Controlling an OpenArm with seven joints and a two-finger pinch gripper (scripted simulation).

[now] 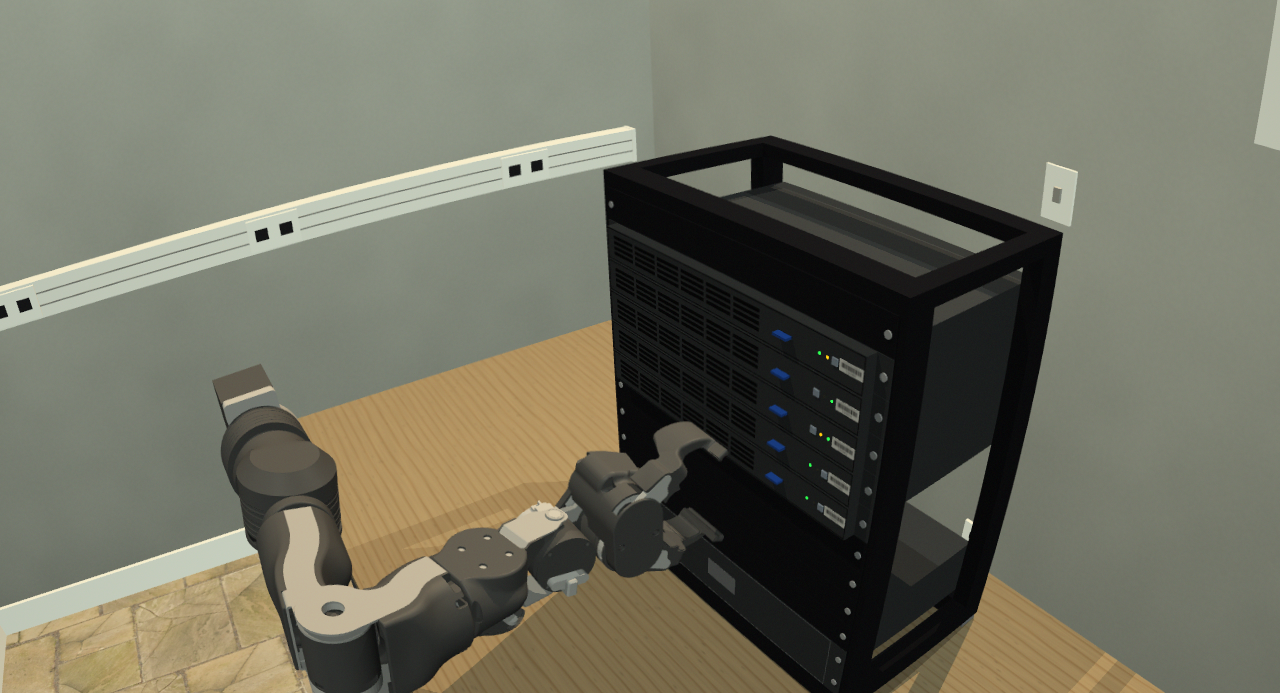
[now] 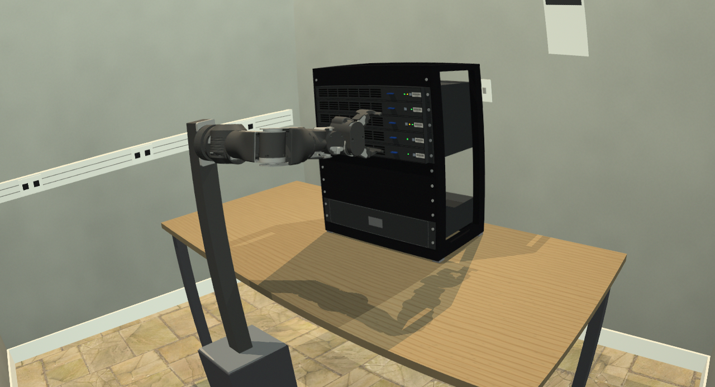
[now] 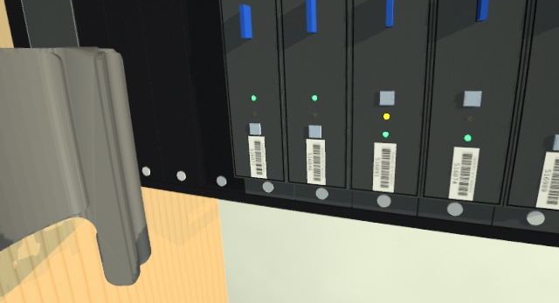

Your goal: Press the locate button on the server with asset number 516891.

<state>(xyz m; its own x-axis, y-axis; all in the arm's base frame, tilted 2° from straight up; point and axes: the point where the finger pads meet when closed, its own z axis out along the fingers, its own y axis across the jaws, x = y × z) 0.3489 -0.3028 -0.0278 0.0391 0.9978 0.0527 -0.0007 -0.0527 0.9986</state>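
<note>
- The jaws stand partly spread and hold nothing. One grey finger fills the left of the wrist view, well apart from any button. This looks like a stance for prodding, not gripping.
- In the top view the jaws are rolled so one finger sits above the other. The upper tip is just beside the vented left half of the servers. Whether it touches them I cannot tell.
- The wrist camera faces the labels. As best I can read it, the tag saying 516891 is on the middle server, the unit with a yellow lamp.
- Its locate button is grey and unlit, as are the other buttons in view.
- The forearm lies nearly level and the elbow is bent. It reaches in over the counter edge nearest the mounting post.
- The rack stands upright by the counter's far edge, near the wall corner. A light push should keep it there.
</note>
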